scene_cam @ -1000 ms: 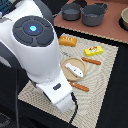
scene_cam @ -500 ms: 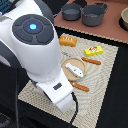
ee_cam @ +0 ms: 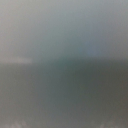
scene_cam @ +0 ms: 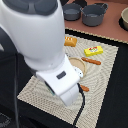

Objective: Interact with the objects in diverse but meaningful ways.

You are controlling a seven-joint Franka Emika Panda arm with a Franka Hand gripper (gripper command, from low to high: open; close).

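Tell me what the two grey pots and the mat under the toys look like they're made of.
The grey pots look like matte plastic or coated metal: uniform dull grey, no bright glints; which one is unclear. The mat looks woven, fabric or straw-like: a fine ribbed beige pattern runs across it. The yellow packet on it looks like smooth plastic.

Wrist view is just grey-green blur, can't make out anything in it. In the exterior view the arm (scene_cam: 37, 42) blocks part of the mat (scene_cam: 102, 80), the jaws are hidden behind it, and so is approx half the tan plate (scene_cam: 78, 65). Bread loaf (scene_cam: 70, 41) only partly peeks out. A bowl (scene_cam: 124, 18) is cut off by the exterior view's right edge.
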